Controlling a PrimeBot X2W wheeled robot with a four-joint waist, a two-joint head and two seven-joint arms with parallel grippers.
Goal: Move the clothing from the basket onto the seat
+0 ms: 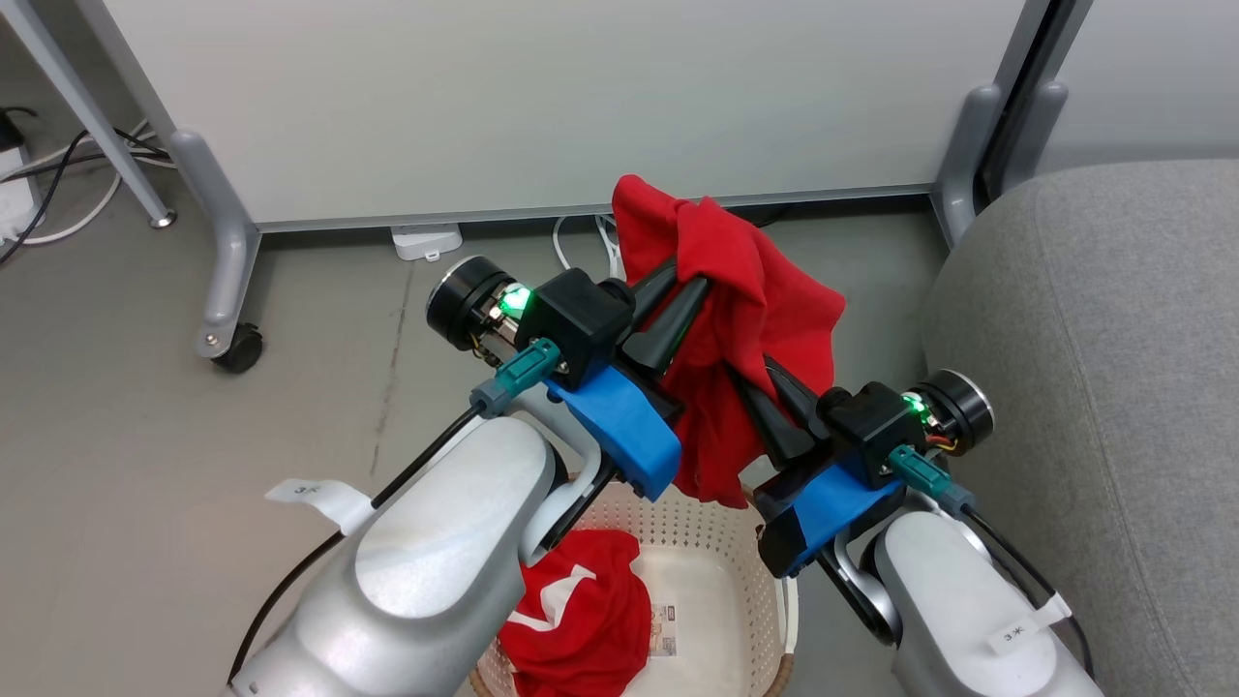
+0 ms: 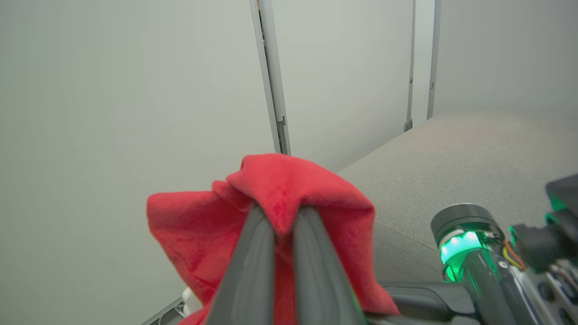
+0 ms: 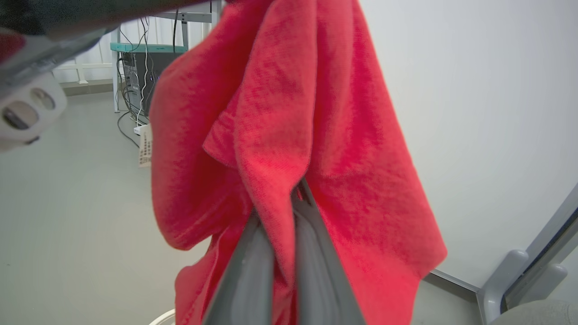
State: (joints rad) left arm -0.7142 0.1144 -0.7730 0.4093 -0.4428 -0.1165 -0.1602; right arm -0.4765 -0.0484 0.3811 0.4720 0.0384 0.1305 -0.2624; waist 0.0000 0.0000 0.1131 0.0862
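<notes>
Garment (image 1: 765, 290) is hanging limp and light, draping like soft knit. Left pincer (image 1: 691, 274) and right pincer (image 1: 757, 376) are both clenching its bunched folds, looking secure.

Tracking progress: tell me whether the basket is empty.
Not empty: a red garment lies inside the basket; the lifted garment is out.

I see one garment (image 1: 740, 319) hanging above the basket (image 1: 702, 523), a second garment (image 1: 581, 620) lying in it, the sofa (image 1: 1094, 387) to my right and a partition (image 1: 581, 97) behind them.
</notes>
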